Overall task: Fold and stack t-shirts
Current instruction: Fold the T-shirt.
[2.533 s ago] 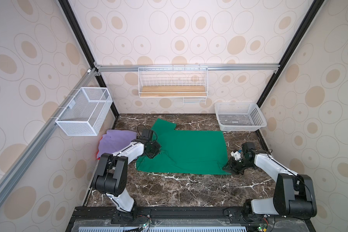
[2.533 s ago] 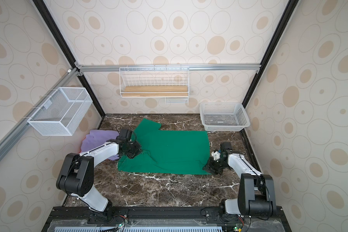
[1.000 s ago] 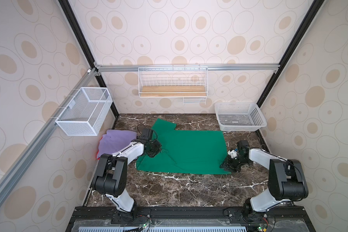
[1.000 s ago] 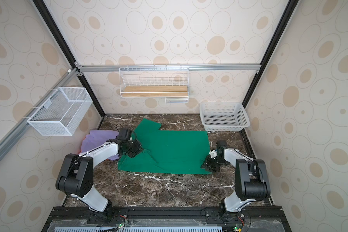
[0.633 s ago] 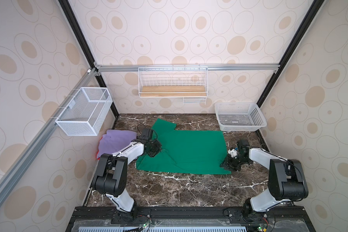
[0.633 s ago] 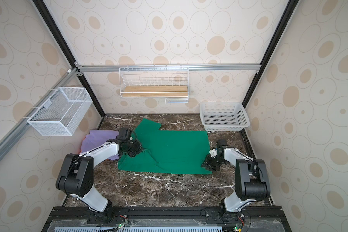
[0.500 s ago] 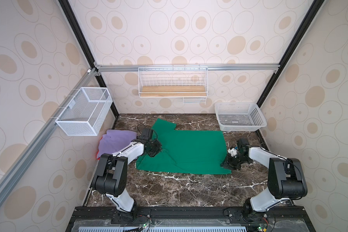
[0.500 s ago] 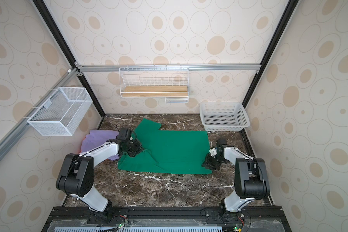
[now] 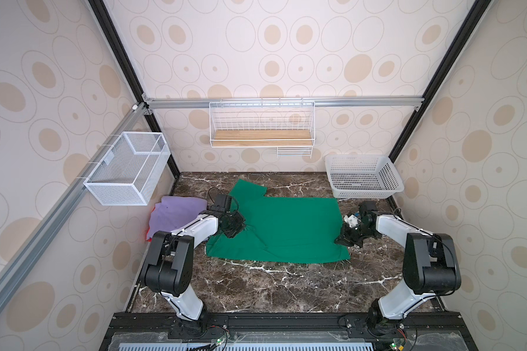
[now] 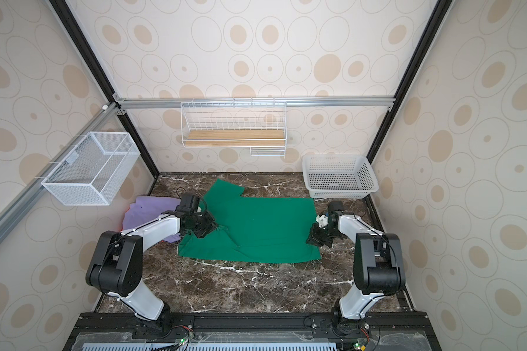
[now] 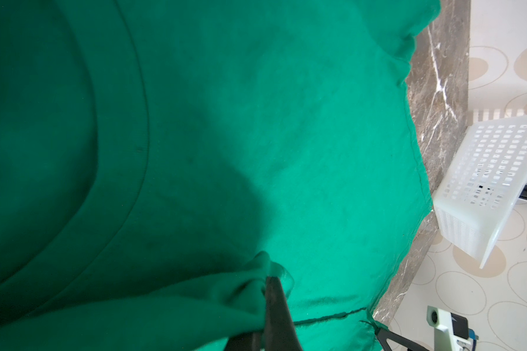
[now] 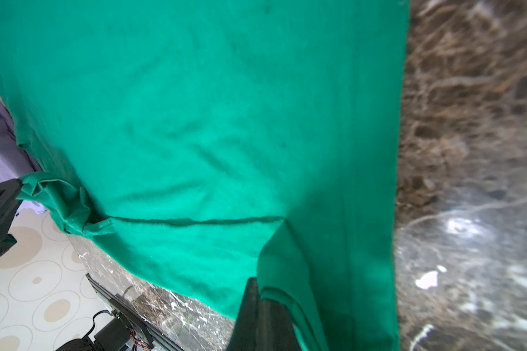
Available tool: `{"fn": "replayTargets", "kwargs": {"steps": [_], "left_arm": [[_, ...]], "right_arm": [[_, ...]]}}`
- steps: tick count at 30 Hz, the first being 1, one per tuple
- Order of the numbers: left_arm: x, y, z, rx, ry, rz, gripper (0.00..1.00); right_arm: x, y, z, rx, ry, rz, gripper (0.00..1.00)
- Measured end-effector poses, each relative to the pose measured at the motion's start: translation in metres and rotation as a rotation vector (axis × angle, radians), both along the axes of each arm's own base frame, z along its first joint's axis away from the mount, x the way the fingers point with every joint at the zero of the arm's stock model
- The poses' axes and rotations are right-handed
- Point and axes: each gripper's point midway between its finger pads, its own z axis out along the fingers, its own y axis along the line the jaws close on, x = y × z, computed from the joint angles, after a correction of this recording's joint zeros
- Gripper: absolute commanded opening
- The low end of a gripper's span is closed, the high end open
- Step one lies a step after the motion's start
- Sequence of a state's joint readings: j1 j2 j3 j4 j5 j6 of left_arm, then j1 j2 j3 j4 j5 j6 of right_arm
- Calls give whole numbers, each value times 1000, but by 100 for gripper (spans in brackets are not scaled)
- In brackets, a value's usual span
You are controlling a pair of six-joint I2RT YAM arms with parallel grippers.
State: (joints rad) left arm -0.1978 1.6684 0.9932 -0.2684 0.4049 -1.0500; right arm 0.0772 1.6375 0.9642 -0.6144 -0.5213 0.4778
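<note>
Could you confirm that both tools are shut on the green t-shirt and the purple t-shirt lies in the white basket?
Not quite: both top views show the purple t-shirt on the table, not in the white basket. The left tool and right tool are shut on the green t-shirt.
</note>
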Motion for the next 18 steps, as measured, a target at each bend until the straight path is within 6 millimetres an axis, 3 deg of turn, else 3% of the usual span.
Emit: {"fn": "replayTargets", "kwargs": {"steps": [12, 18], "left_arm": [[0, -1, -1, -11, 4, -5, 0], [7, -2, 8, -17, -16, -6, 0]], "right_arm": [[-4, -8, 16, -18, -24, 1, 0], [3, -17, 43, -58, -118, -25, 0]]}}
